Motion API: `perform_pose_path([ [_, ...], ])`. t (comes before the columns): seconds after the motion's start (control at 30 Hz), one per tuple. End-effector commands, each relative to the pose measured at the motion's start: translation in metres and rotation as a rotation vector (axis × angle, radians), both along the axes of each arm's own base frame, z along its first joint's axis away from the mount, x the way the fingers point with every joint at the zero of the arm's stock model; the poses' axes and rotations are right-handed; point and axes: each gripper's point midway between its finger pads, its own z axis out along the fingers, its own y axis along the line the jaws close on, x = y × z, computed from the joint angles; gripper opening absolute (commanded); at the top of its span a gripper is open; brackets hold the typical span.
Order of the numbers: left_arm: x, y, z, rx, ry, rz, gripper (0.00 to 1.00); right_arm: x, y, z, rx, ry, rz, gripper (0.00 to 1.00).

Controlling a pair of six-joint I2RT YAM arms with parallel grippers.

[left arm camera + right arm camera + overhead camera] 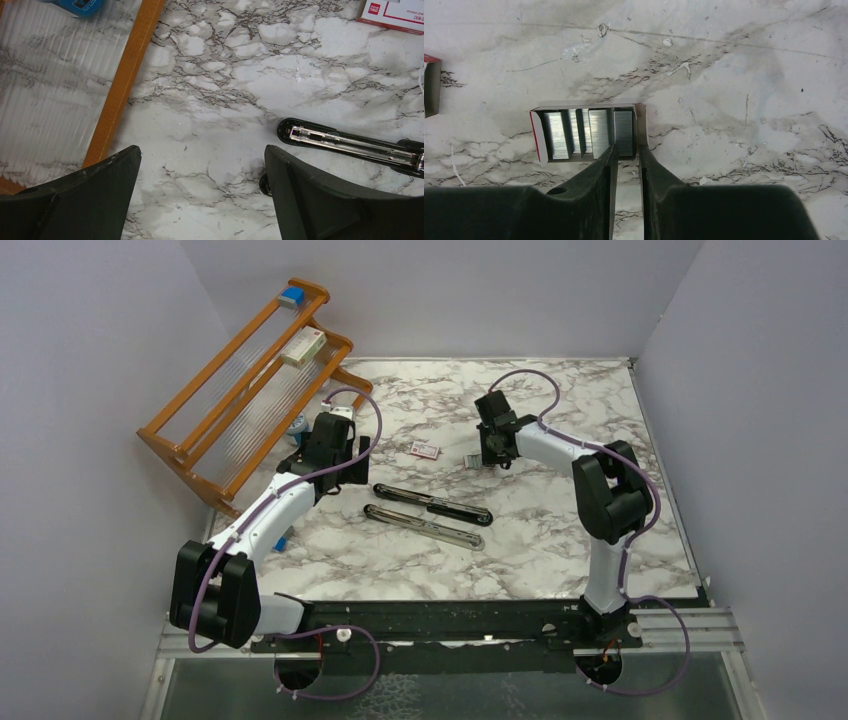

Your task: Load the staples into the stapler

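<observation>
staples [594, 132] lie as silver strips side by side in a small open tray [538, 137] on the marble table [540, 540], near its far middle. right claw [626, 149] is at the tray's near edge, its jaws drawn almost together with a narrow gap between them. the tips sit either side of the near end of the rightmost strip. i cannot tell whether they are pinching that strip or only framing it. a red-and-white packet [425, 449] lies just to the left of the tray, apart from it. two staplers lie opened out flat nearer the middle of the table, one black and one greyish, side by side, well apart from the tray. left claw [201, 150] hangs released, jaws spread wide over bare marble, holding nothing. the black stapler's end with its shiny rail lies just beyond the right finger [320, 195]. an orange rack rail [125, 85] runs to its left.
</observation>
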Motion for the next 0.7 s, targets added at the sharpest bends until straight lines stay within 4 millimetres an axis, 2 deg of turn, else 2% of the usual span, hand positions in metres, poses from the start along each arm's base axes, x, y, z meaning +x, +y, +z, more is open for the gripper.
perform_pose_path([
  [0.0, 0.003, 0.001, 0.007, 0.012, -0.014, -0.002, 0.96, 0.005, 0.0, 0.003, 0.012, -0.017, -0.021, 0.25],
  [0.47, 0.004, 0.001, 0.006, 0.015, -0.01, -0.004, 0.96, 0.014, 0.0, 0.023, 0.028, -0.087, -0.044, 0.29],
  [0.67, 0.004, 0.0, 0.006, 0.013, -0.009, -0.006, 0.96, 0.018, 0.0, 0.025, 0.026, -0.096, -0.049, 0.29],
])
